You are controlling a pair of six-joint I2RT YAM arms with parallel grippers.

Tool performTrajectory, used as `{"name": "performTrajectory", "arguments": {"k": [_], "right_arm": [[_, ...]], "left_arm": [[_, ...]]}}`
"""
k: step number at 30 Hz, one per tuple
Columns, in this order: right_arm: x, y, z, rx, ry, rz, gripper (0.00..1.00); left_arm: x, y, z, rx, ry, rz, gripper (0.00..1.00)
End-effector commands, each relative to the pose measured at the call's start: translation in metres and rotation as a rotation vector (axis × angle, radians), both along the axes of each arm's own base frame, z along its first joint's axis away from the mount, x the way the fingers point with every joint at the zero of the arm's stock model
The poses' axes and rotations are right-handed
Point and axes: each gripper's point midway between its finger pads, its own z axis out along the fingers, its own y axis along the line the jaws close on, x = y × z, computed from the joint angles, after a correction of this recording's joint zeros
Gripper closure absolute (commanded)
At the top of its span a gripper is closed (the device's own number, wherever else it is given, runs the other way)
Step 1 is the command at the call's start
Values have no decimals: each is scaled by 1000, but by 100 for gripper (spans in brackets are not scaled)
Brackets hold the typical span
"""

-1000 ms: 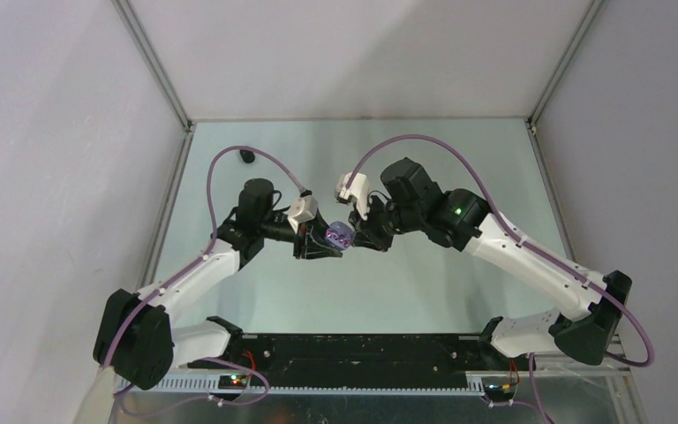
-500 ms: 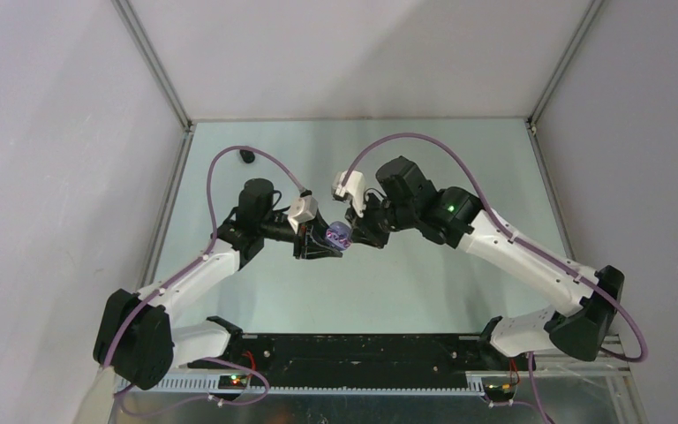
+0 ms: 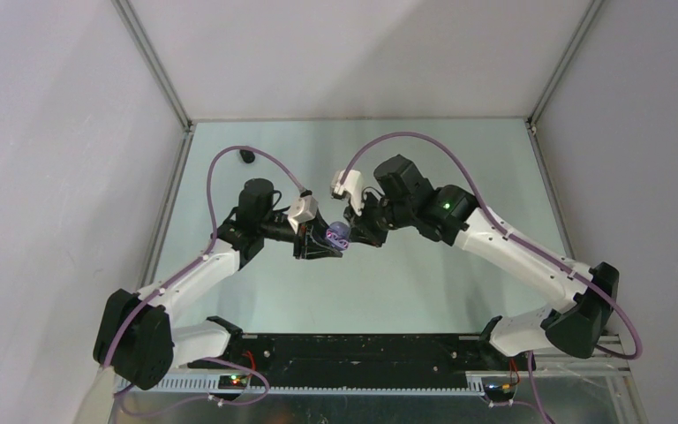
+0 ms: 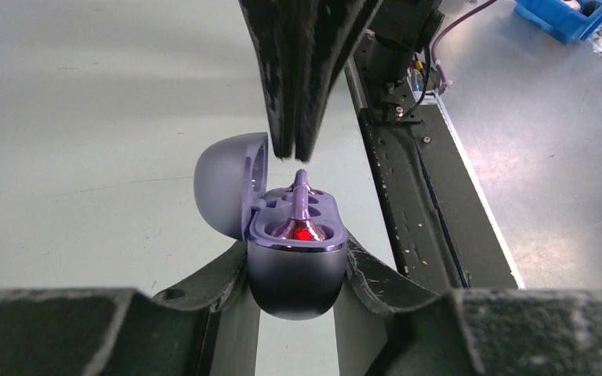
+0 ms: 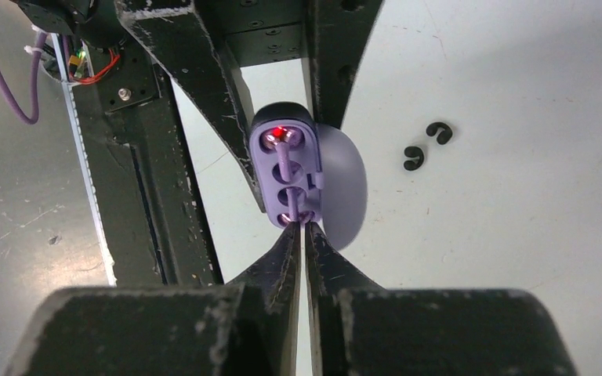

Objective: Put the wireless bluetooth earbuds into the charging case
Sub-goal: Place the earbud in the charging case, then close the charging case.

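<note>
Between the jaws of the left gripper (image 4: 296, 270), clamped on its rounded body, sits the charging case (image 4: 294, 286), lid hanging open toward 9 o'clock. Two pale purple earbuds stand in sockets, stems up. From 12 o'clock the right gripper (image 4: 292, 153), jaws pressed together, hovers just above one stem, apparently not pinching it. Each bud looks light, glossy and slippery; its stem is likely the surest hold.

**Both arms meet at the case**

The left arm (image 3: 201, 267) and right arm (image 3: 514, 250) reach inward with bent elbows, wrists facing each other. The left gripper (image 4: 296, 265) clamps the charging case (image 5: 286, 168) by its sides. The right gripper (image 5: 302, 227), fingers pressed together, points its tips at the case's open face.
</note>
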Motion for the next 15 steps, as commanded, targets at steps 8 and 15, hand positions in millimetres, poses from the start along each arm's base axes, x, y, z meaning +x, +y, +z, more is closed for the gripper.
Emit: {"name": "performTrajectory", "arguments": {"k": [8, 15], "right_arm": [[47, -20, 45, 177, -22, -153, 89], [49, -1, 15, 140, 61, -122, 86]], "left_arm": [[-3, -2, 10, -24, -36, -30, 100], [-3, -1, 10, -22, -38, -26, 100]]}}
